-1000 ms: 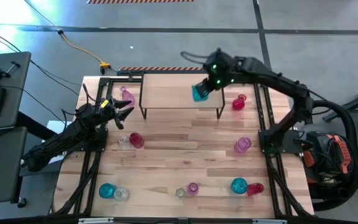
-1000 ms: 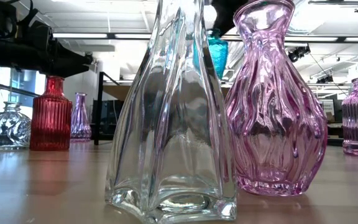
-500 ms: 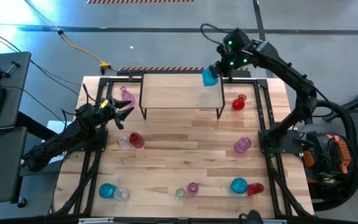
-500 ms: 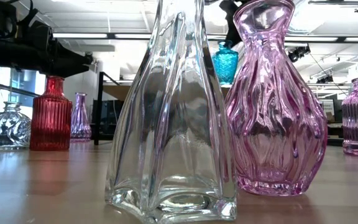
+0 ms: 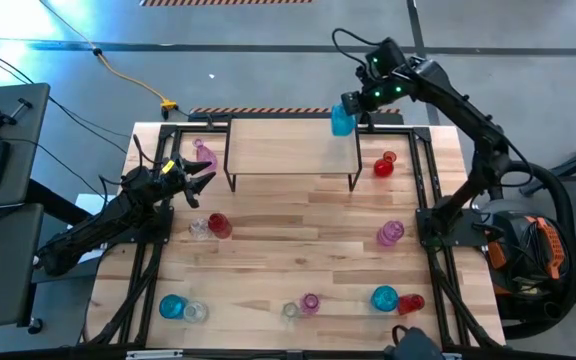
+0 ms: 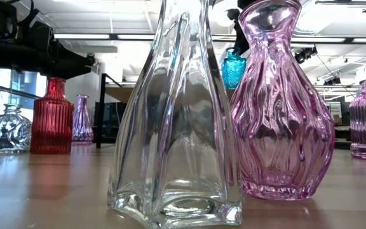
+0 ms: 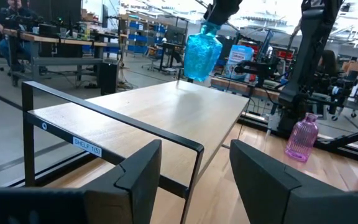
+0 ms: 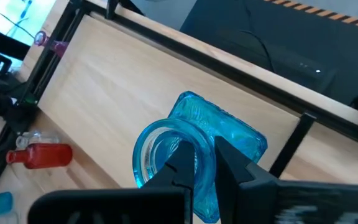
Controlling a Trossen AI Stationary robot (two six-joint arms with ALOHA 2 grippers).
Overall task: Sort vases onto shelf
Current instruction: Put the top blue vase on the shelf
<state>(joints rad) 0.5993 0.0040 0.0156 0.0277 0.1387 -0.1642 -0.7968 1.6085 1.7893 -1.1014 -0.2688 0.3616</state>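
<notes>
One blue vase (image 5: 342,120) hangs over the far right corner of the shelf (image 5: 288,150), the right gripper (image 8: 196,163) pinched shut on its rim, one finger inside the neck, probably so it drops straight. Shelf top looks bare. Left gripper (image 7: 194,165) waits open near the shelf's left end, beside a pink vase (image 5: 205,154).

right claw (image 5: 349,108) carried teal vase (image 5: 343,120) farther back, over shelf's (image 5: 278,150) far right corner
</notes>
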